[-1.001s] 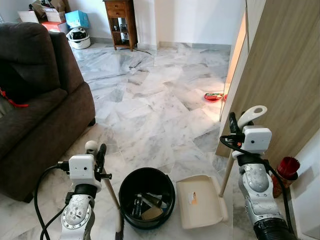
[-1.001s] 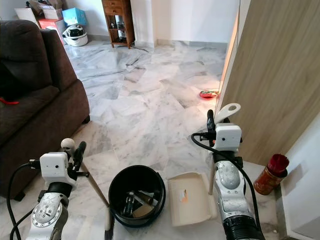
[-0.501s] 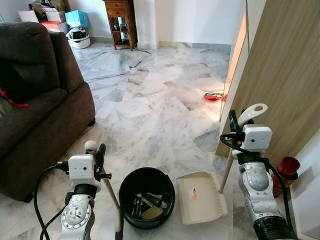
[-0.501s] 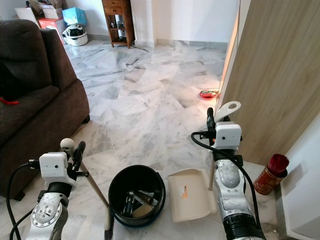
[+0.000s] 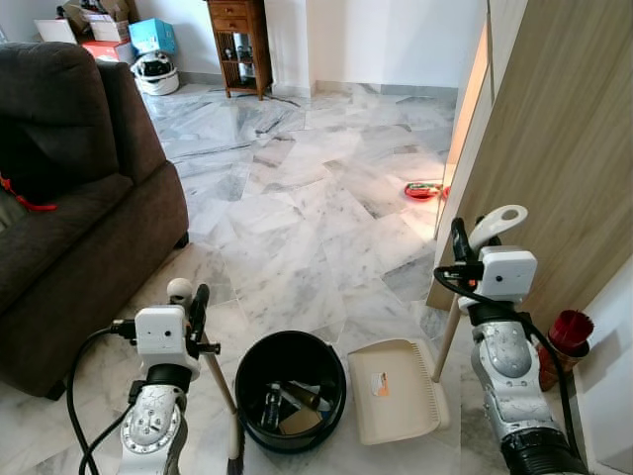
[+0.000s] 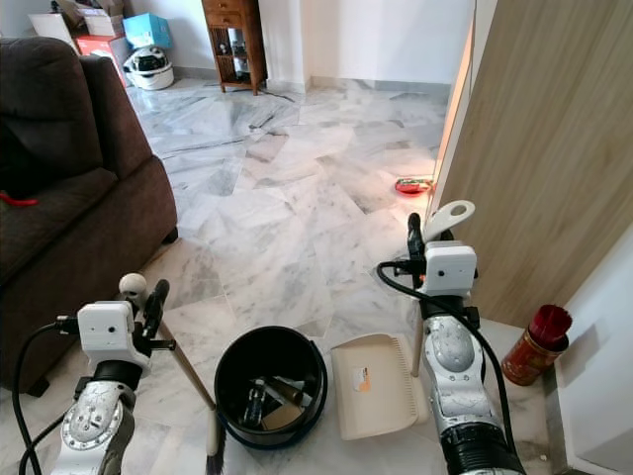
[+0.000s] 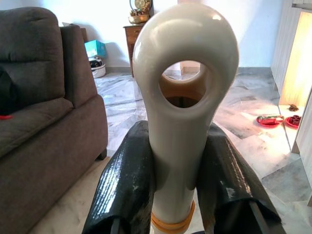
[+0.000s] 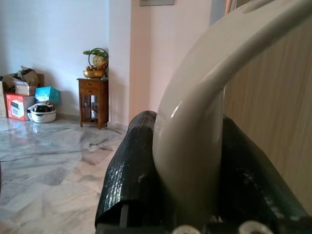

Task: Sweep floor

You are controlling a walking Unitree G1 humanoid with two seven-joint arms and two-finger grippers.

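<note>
My left gripper (image 5: 196, 309) is shut on the cream top of a broom handle (image 5: 181, 290), low on the left. The wooden stick (image 5: 222, 386) slants down past a black bucket (image 5: 291, 336) that has scraps in it. In the left wrist view both black fingers (image 7: 127, 180) clamp the ringed handle end (image 7: 184, 102). My right gripper (image 5: 461, 243) is shut on the cream dustpan handle (image 5: 499, 224), whose pan (image 5: 394, 392) rests on the marble floor just right of the bucket. The right wrist view shows the fingers (image 8: 134, 168) pressed on that handle (image 8: 192, 146).
A brown sofa (image 5: 69, 198) fills the left side. A tall wooden panel (image 5: 564, 148) stands on the right, with a red tin (image 5: 562, 341) at its foot. Red dishes (image 5: 422, 190) lie by the doorway. Open marble floor (image 5: 297, 198) stretches ahead to a wooden cabinet (image 5: 237, 45).
The dustpan has tilted slightly, so the toothed edge on its right side now shows. My right gripper shifted a little with the handle. The left arm and broom stayed put.
</note>
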